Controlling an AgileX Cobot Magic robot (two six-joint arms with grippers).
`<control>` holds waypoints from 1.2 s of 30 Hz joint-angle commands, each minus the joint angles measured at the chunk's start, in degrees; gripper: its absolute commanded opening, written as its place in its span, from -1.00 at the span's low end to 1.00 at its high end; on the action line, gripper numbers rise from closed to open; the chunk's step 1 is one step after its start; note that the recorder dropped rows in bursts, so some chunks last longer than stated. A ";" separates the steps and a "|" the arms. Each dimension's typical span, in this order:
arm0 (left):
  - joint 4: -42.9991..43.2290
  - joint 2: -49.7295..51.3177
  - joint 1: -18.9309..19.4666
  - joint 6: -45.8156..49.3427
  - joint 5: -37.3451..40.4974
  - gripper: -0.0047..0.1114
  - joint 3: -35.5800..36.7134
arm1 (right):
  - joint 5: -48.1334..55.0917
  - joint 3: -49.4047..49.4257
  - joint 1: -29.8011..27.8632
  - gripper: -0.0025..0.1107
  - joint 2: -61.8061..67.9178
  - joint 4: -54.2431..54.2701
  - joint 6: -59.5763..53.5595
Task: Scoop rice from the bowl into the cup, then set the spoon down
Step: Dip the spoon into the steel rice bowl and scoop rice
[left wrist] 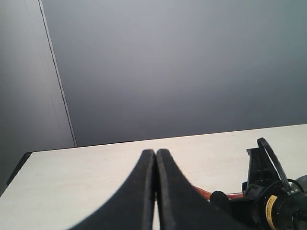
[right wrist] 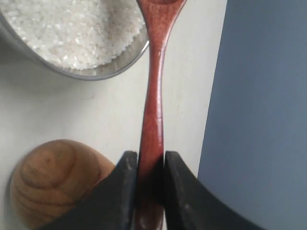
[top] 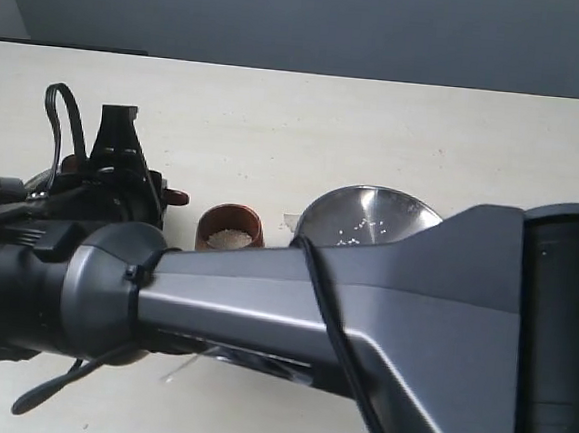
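Note:
My right gripper (right wrist: 149, 155) is shut on the handle of the dark reddish wooden spoon (right wrist: 153, 96). The spoon's oval end reaches over the rim of the silver bowl (right wrist: 110, 72), which holds white rice (right wrist: 72, 28). The rounded wooden cup (right wrist: 53, 177) stands right beside the gripper's fingers. In the exterior view the cup (top: 231, 215) shows rice inside and sits left of the bowl (top: 370, 208). A short piece of the spoon (top: 176, 197) sticks out of the black gripper on the left. My left gripper (left wrist: 156, 152) is shut and empty above the table.
A thick grey arm link (top: 361, 323) crosses the foreground of the exterior view and hides the near table. The pale table (top: 277, 125) runs back to a grey wall. The right arm's black body (left wrist: 268, 191) stands close beside my left gripper.

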 commanded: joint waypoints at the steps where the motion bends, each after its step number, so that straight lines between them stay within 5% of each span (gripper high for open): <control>1: 0.38 0.12 -0.13 -0.05 -0.35 -0.91 -0.43 | -1.26 -0.43 0.39 -0.97 0.15 -0.22 -0.20; 11: 0.38 0.12 -0.13 -0.05 -0.35 -0.91 -0.43 | -2.38 -0.83 0.50 -0.97 2.71 1.19 0.85; 16: 0.38 0.12 -0.13 -0.05 -0.35 -0.91 -0.43 | -3.91 -6.21 -0.12 -0.97 2.71 11.98 2.12; 36: 0.38 0.12 -0.13 -0.05 -0.35 -0.91 -0.43 | 0.00 -7.14 -4.53 -0.97 2.71 26.25 1.57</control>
